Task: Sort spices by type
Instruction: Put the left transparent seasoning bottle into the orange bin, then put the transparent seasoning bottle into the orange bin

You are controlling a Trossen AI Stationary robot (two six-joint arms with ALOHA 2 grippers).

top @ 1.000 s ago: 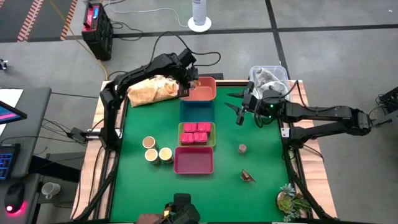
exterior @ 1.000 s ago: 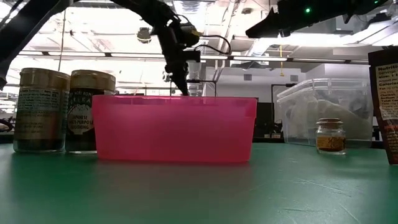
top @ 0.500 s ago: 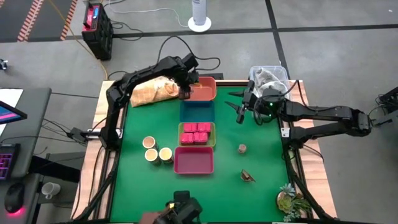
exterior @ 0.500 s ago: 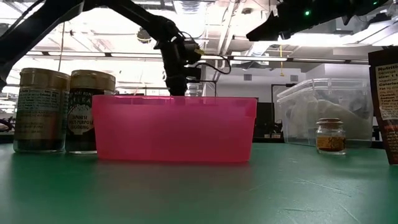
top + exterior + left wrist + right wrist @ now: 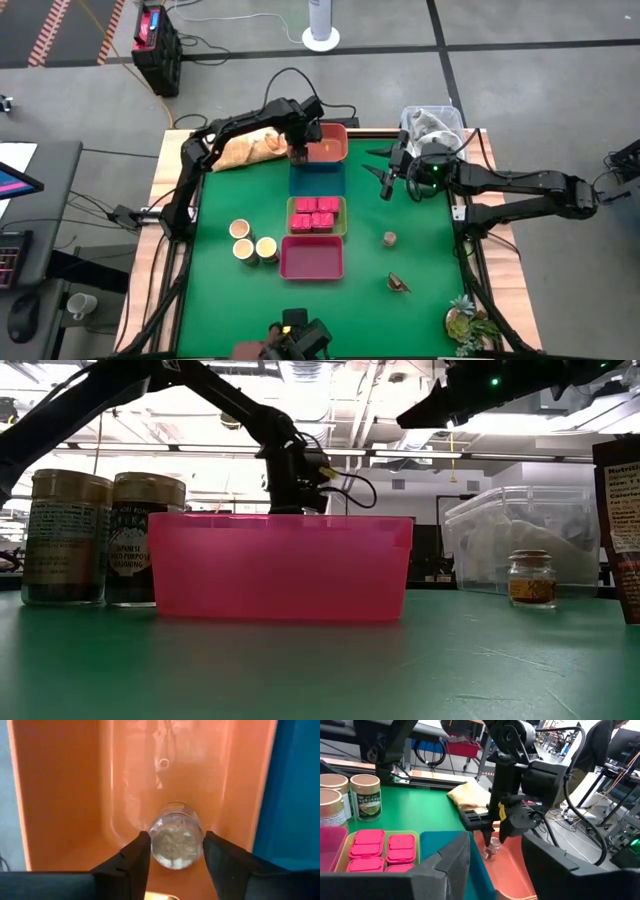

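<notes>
Clear glass, with grey-brown spice inside: a small round jar (image 5: 176, 836) stands in the orange rectangular tray (image 5: 326, 146) at the counter's far edge, and the left gripper (image 5: 176, 851) has its two dark fingers (image 5: 136, 856) closed against the jar's sides. The right wrist view shows the same jar (image 5: 492, 851) low in the orange tray (image 5: 512, 873), under the left gripper (image 5: 496, 836).

Toward the near edge from the orange tray lies a dark teal rectangular tray (image 5: 317, 179), then a yellow-green tray (image 5: 316, 216) holding four magenta-pink blocks (image 5: 315, 212), then a magenta rectangular tray (image 5: 311, 258), which fills the middle of the low view (image 5: 281, 567). Three dark, labelled spice jars with gold-tan lids (image 5: 252, 242) stand together on the green counter (image 5: 240, 195) just beside the magenta tray, on the left arm's side.

On the right arm's side, one more small grey-brown jar (image 5: 389, 239) stands alone, and a dark brown irregular piece (image 5: 399, 283) lies nearer the near edge. A leafy green sprig (image 5: 466, 320) sits at the near right corner. A crumpled tan paper bag (image 5: 245, 147) lies at the far left corner, and a clear plastic bin (image 5: 431, 124) at the far right corner.

The right gripper (image 5: 385, 181) hangs above the counter near the far right corner, fingers (image 5: 454, 862) apart and holding nothing.
</notes>
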